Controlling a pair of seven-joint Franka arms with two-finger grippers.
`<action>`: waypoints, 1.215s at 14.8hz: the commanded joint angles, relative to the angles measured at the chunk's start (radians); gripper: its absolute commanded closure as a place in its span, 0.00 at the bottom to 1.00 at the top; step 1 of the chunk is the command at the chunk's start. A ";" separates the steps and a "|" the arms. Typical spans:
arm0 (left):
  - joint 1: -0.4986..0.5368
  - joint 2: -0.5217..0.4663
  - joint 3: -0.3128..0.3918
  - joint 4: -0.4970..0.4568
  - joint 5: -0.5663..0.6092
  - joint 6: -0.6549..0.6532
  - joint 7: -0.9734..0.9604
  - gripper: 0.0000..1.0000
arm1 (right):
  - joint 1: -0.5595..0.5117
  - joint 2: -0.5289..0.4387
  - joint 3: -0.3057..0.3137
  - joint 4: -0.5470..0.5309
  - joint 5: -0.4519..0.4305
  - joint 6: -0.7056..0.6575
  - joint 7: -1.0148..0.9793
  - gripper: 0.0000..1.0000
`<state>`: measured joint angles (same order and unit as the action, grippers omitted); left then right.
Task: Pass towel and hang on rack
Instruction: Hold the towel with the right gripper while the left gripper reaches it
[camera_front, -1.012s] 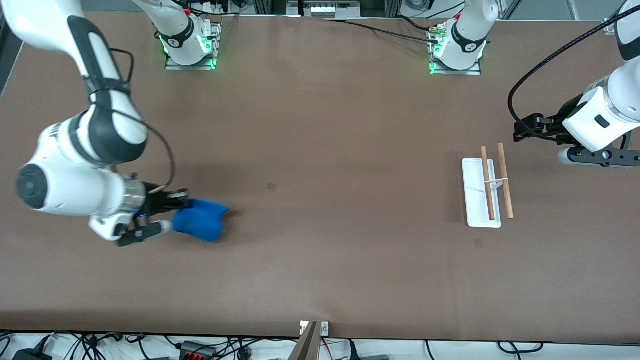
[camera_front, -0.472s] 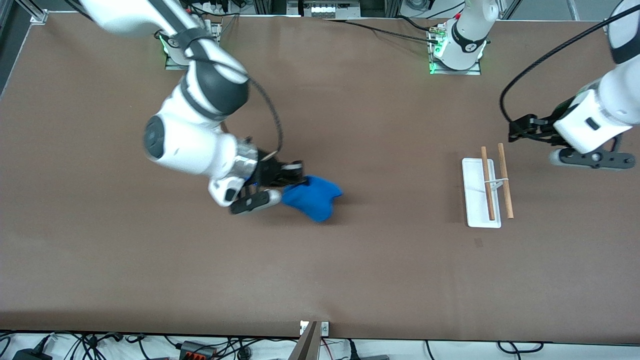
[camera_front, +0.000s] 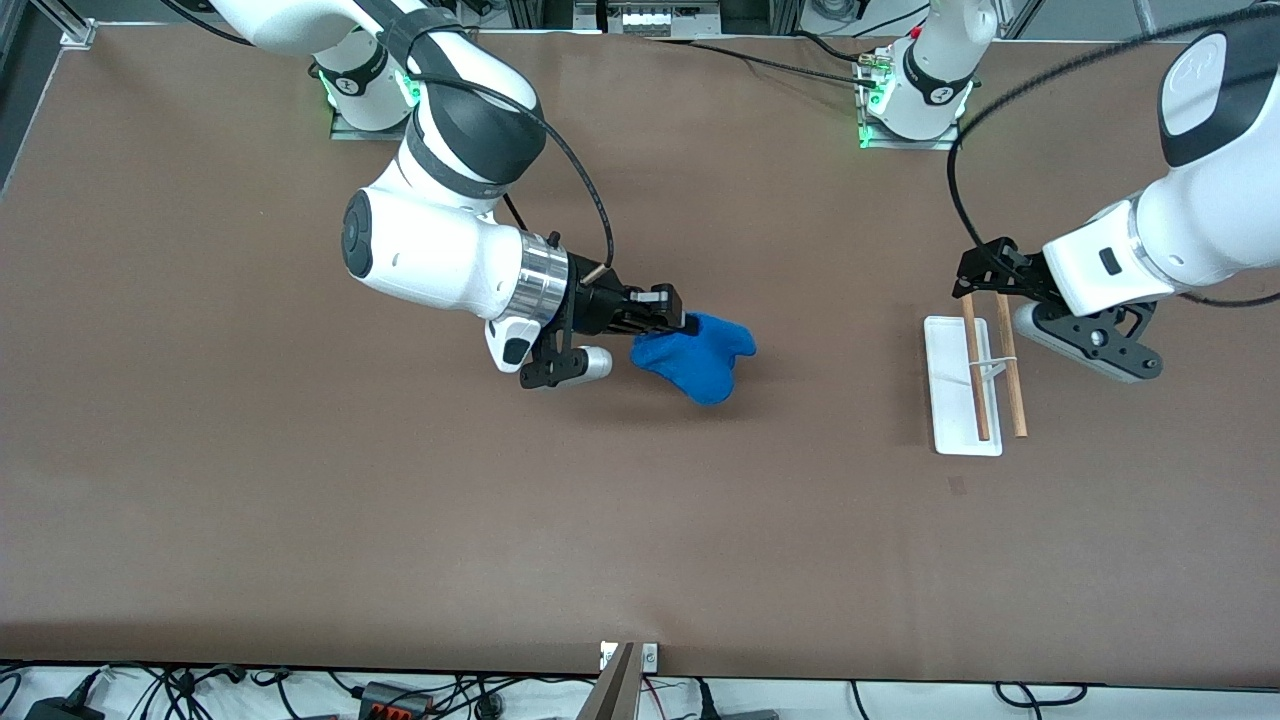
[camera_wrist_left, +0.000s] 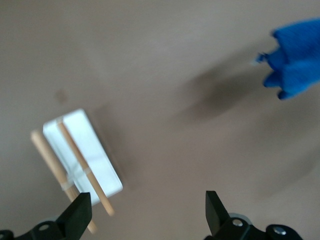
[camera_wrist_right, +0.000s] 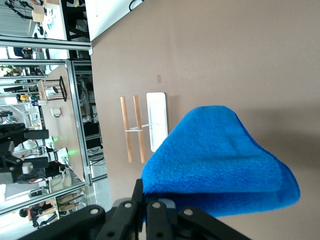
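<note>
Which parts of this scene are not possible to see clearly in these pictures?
- Right gripper, front view: fingertips buried in the blue towel, over mid-table.
- Towel, left wrist view: cut off by the frame edge, blurred.
- Rack, left wrist view: one rod partly covered by the open left gripper, which hangs over it.
- Rack, right wrist view: base partly covered by the towel.
- Rack's thin upright, front view: too small to trace.

In the left wrist view the towel (camera_wrist_left: 296, 60) is cut off by the upper right edge and blurred, as are the rack (camera_wrist_left: 80, 160) and its rods. The left gripper (camera_wrist_left: 147, 212) shows only its jaws' tips at the bottom edge. In the right wrist view the right gripper (camera_wrist_right: 145, 212) is cropped below (its jaws' tips hidden under blue cloth).
</note>
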<state>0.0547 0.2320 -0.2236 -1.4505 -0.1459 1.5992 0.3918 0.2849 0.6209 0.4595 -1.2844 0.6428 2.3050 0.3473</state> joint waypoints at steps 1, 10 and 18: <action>-0.076 -0.007 0.006 -0.022 -0.020 0.065 0.281 0.00 | -0.007 0.011 0.018 0.023 0.020 0.002 0.016 1.00; -0.165 0.026 -0.002 -0.025 -0.066 0.192 0.583 0.00 | -0.004 0.010 0.016 0.022 0.015 0.004 0.007 1.00; -0.279 0.130 -0.051 -0.024 -0.072 0.357 0.651 0.00 | 0.014 0.016 0.018 0.022 0.020 0.076 -0.004 1.00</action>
<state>-0.2285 0.3592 -0.2603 -1.4754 -0.1965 1.9399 0.9949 0.2906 0.6218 0.4626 -1.2807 0.6460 2.3513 0.3505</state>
